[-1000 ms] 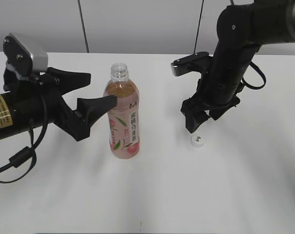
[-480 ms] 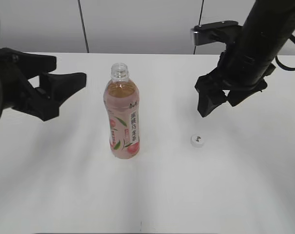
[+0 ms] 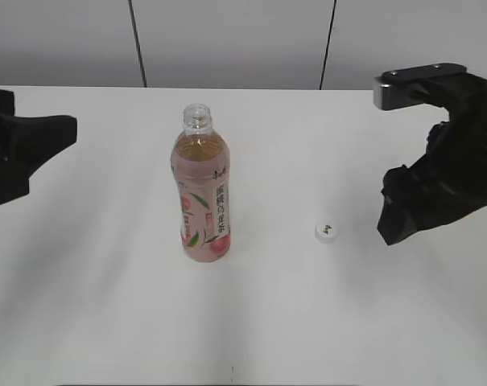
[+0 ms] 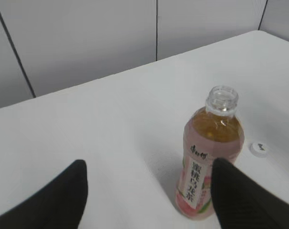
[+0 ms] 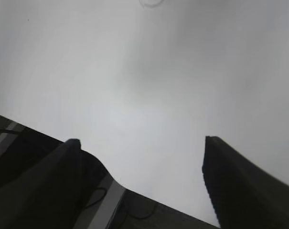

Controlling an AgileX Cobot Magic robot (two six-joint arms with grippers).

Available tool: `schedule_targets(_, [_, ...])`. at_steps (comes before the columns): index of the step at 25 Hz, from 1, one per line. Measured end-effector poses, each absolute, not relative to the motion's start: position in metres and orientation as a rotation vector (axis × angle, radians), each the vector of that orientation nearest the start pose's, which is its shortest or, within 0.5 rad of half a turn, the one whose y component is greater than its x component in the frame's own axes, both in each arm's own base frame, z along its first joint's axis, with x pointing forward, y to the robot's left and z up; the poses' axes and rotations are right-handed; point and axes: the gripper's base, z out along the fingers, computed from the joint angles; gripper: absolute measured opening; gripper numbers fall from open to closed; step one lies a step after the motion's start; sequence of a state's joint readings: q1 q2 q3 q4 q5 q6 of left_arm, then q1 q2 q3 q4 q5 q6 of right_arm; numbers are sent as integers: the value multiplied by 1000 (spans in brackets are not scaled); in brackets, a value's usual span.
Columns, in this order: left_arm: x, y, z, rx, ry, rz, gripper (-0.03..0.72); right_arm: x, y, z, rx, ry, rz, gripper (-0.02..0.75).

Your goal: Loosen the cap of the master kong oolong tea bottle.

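Observation:
The master kong oolong tea bottle [image 3: 201, 193] stands upright on the white table, its neck open with no cap on it. It also shows in the left wrist view [image 4: 212, 160]. The white cap [image 3: 326, 232] lies on the table to the bottle's right, also seen in the left wrist view [image 4: 259, 149]. My left gripper [image 3: 43, 161] is open and empty at the far left, well away from the bottle; in its own view [image 4: 149, 191] the bottle stands by the right finger. My right gripper [image 3: 392, 213] is open and empty, right of the cap [image 5: 142, 157].
The white table [image 3: 251, 322] runs back to a grey panelled wall [image 3: 227, 40]. The right wrist view shows bare table and its edge [image 5: 115, 191] with dark floor and cables beyond it.
Both arms have drawn back from the bottle, the left one to the left, the right one to the right and toward the front. The bottle and the cap have not moved.

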State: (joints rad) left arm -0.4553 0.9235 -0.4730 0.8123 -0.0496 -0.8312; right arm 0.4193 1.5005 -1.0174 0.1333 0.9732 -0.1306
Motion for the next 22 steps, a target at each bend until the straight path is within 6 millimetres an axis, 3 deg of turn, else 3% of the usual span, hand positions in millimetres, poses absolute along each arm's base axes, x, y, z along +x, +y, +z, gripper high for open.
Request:
schedule_targets(4, [154, -87, 271, 401, 1960, -336, 483, 234, 116, 255, -686, 2829, 242, 596])
schedule_targets(8, [142, -95, 263, 519, 2088, -278, 469, 226, 114, 267, -677, 2793, 258, 596])
schedule_targets(12, [135, -96, 279, 541, 2189, -255, 461, 220, 111, 272, -668, 2790, 262, 596])
schedule_targets(16, [117, -80, 314, 474, 2115, -315, 459, 203, 103, 271, -642, 2787, 258, 596])
schedule_targets(22, [75, -45, 326, 471, 2086, -351, 459, 165, 80, 269, -663, 2720, 181, 596])
